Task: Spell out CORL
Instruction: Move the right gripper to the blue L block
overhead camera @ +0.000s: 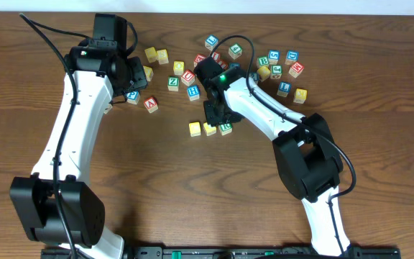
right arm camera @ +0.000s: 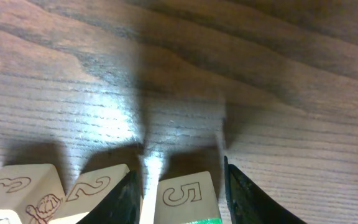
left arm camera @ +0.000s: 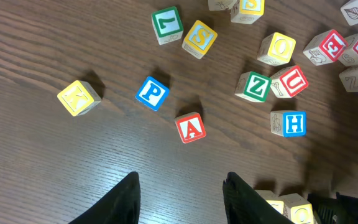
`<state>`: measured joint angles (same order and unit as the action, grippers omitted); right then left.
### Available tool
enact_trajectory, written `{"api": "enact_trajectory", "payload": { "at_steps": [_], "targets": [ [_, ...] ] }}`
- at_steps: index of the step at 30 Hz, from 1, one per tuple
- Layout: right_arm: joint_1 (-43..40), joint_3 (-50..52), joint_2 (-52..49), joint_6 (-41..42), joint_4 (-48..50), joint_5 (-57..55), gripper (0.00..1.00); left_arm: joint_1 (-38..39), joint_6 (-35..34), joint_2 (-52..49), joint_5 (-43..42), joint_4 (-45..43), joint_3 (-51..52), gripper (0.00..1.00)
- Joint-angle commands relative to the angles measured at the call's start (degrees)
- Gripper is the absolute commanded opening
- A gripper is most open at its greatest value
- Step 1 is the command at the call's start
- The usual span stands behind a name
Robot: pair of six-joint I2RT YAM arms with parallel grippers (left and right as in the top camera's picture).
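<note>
The R cube (right arm camera: 185,194) was straddled by the right gripper (right arm camera: 179,171), jaws spread just off its sides, third beside two yellow cubes (overhead camera: 195,129); L's place was judged just rightward, far from the left gripper (left arm camera: 180,186), spread and empty

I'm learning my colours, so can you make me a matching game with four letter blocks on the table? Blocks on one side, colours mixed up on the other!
Blocks:
1. P cube
2. A cube
3. Z cube
4. K cube

Colours:
a. red
b. yellow
c. blue
d. green

Pairs: 1-c, 2-a, 3-d, 4-b
</note>
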<state>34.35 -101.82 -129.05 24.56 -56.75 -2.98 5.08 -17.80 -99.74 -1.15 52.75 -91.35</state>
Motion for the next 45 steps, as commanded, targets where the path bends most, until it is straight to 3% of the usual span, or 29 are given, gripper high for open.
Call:
{"api": "enact_trajectory", "payload": {
  "at_steps": [1,13,31,45],
  "targets": [
    [-1.14,-2.01,2.14,0.66,0.07,-0.09,0.39,0.07,-0.07,-0.24,0.35,0.33,0.5,0.43],
    [-12.04,-21.62,8.74,-0.9,-5.14,-0.07,0.5,0.07,-0.04,-0.24,0.35,0.31,0.5,0.43],
    [-26.49,-21.18,9.77,-1.05,-14.75,-0.09,0.54,0.09,-0.46,-0.24,0.31,0.31,0.5,0.43],
    [-26.75,-13.73,0.83,1.57,-9.46,-0.07,0.53,0.09,-0.52,-0.24,0.31,0.11,0.55,0.43]
  ]
}}
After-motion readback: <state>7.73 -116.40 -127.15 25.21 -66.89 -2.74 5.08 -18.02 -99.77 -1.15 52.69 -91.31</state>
